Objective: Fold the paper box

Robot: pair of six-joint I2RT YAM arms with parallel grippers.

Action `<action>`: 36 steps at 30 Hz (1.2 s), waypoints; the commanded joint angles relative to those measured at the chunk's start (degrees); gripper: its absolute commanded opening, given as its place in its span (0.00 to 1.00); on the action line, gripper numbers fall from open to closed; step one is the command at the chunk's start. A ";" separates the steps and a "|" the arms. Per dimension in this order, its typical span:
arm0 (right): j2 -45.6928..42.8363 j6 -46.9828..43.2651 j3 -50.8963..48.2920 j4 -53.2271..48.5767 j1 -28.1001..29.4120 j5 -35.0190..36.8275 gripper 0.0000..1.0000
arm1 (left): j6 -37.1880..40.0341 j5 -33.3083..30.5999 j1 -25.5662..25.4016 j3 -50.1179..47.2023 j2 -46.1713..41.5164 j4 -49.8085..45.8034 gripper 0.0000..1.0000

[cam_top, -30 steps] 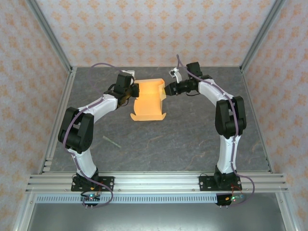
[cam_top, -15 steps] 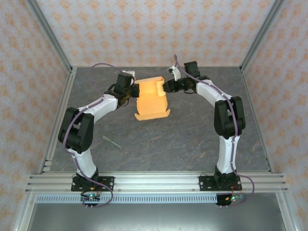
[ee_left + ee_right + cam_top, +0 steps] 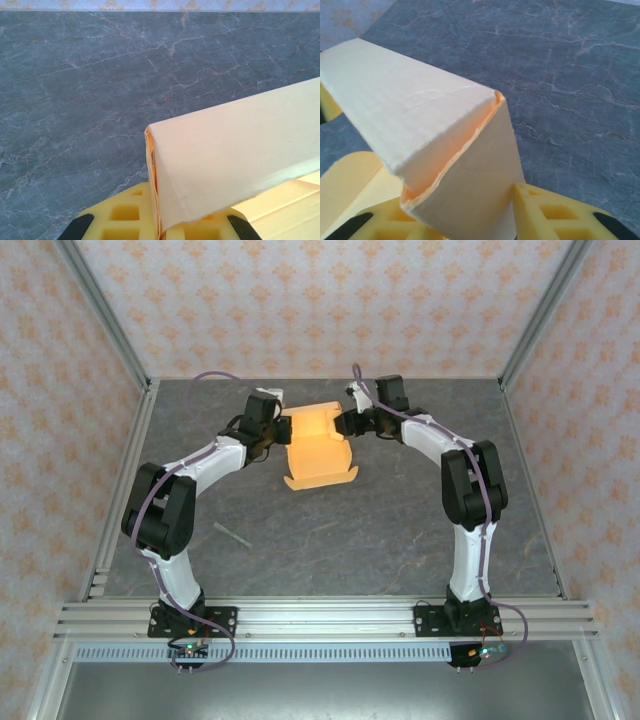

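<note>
Orange-yellow paperboard, the paper box (image 3: pixel 320 445) sits half-folded on the far middle of the counter (image 3: pixel 400 530), between the two hands; its side walls stand up and its near end spreads flatter. The left hand (image 3: pixel 277 430) is pressed together on the left wall, with the thin edge between its fingers (image 3: pixel 125 220); the right hand (image 3: pixel 346 423) has the right wall's folded corner between its fingers (image 3: pixel 555 215), but I cannot tell whether it squeezes. To do this step well, I think both hands should bring the walls inward evenly; the left one should hold firm so the sheet does not slide. The far tabs are hidden behind the hands; a thin pale strip (image 3: pixel 232 533) near the left arm is too small to name.
</note>
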 commanded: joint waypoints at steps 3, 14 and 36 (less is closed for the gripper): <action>-2.85 2.54 -2.86 7.91 1.66 10.15 0.33 | 0.90 2.53 -1.16 2.07 -1.20 -1.14 0.00; -4.27 5.67 -4.76 8.22 7.03 38.39 0.19 | -0.22 1.25 -1.60 3.22 -0.32 -2.52 0.00; -2.98 17.02 -0.87 -1.35 18.19 75.70 0.10 | -4.99 -9.79 -1.69 5.23 1.99 -5.43 0.00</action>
